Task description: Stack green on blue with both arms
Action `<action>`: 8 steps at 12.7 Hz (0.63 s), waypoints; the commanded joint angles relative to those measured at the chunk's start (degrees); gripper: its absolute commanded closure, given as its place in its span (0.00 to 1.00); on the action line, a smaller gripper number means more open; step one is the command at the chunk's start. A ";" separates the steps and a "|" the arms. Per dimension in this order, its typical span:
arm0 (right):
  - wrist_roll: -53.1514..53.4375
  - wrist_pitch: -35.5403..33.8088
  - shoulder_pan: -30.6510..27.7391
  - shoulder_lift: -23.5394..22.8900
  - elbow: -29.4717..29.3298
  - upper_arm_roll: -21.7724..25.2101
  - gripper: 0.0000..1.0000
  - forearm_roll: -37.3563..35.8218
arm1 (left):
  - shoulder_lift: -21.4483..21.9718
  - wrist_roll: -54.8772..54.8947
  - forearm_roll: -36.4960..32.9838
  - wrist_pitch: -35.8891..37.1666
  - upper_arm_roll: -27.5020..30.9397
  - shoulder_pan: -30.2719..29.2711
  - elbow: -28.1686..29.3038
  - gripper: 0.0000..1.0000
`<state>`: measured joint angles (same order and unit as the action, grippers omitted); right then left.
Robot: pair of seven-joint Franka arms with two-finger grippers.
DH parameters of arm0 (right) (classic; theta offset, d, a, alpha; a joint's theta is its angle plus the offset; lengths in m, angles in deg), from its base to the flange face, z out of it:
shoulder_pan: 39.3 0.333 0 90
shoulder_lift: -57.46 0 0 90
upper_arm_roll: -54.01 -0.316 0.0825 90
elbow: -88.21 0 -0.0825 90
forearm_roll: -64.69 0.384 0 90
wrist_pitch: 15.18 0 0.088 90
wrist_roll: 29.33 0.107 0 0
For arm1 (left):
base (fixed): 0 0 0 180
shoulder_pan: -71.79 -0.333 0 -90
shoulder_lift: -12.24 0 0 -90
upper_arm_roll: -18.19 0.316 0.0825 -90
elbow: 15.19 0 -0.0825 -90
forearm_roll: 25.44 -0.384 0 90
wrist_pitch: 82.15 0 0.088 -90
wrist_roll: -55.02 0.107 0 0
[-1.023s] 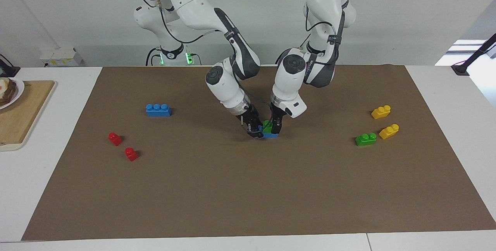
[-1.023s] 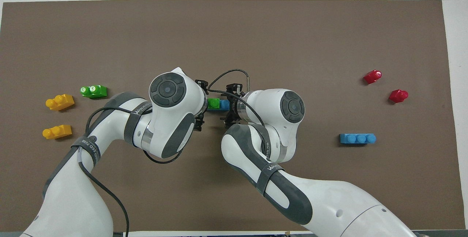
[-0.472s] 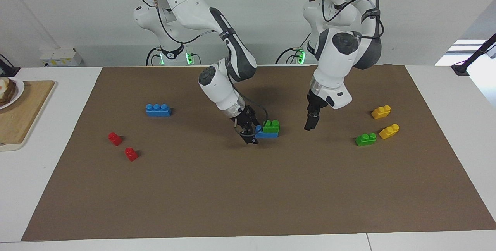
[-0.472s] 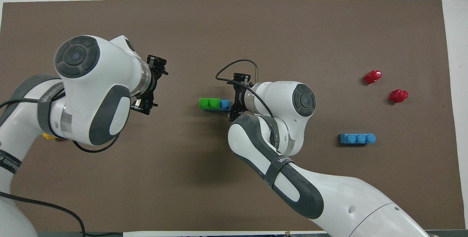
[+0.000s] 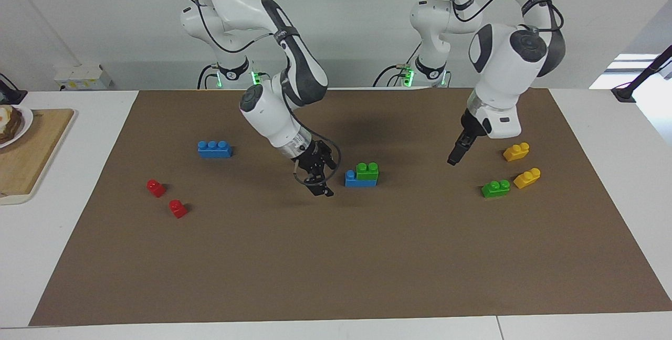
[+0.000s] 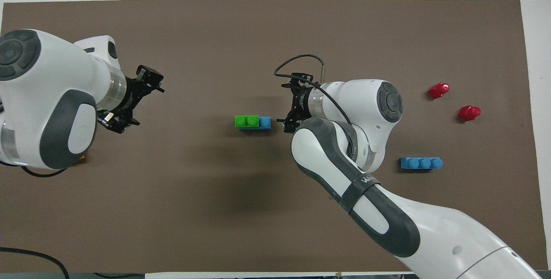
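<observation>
A green brick [image 5: 367, 170] sits stacked on a blue brick [image 5: 360, 180] in the middle of the brown mat. It covers two studs; one blue stud shows bare toward the right arm's end. The stack also shows in the overhead view, green [image 6: 246, 121] on blue [image 6: 264, 122]. My right gripper [image 5: 317, 182] [image 6: 285, 104] is open and empty, just off the stack's bare end and a little above the mat. My left gripper [image 5: 454, 155] [image 6: 147, 106] is open and empty, raised between the stack and the bricks at the left arm's end.
A second green brick [image 5: 495, 188] and two yellow bricks [image 5: 516, 151] [image 5: 526, 178] lie at the left arm's end. A second blue brick [image 5: 214, 149] [image 6: 421, 163] and two red bricks [image 5: 156, 188] [image 5: 178, 208] lie at the right arm's end. A wooden board [image 5: 31, 156] lies off the mat.
Both grippers have let go of the stack and drawn away: the left one up toward its own end, the right one slightly toward its end. The stack stays put.
</observation>
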<state>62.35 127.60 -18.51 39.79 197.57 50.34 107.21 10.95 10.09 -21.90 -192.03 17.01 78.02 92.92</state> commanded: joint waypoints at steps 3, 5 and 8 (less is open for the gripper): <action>-15.10 -10.22 -8.21 5.80 0.60 -0.28 0.02 -1.81 | 3.24 22.24 -3.61 11.77 -0.39 -5.87 -4.29 0.00; -20.10 -15.66 -11.37 7.21 -1.24 -0.28 0.02 -9.26 | 2.97 27.95 -4.60 16.09 -0.48 -5.26 -6.15 0.00; -30.90 -23.05 -15.24 8.01 -5.45 -0.28 0.02 -18.24 | 3.05 30.59 -4.60 19.96 -0.31 -5.79 -9.49 0.00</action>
<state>37.36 108.27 -31.34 47.40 194.57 50.73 93.15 14.58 37.65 -25.31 -175.72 16.52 72.43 86.19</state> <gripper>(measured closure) 0.000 0.000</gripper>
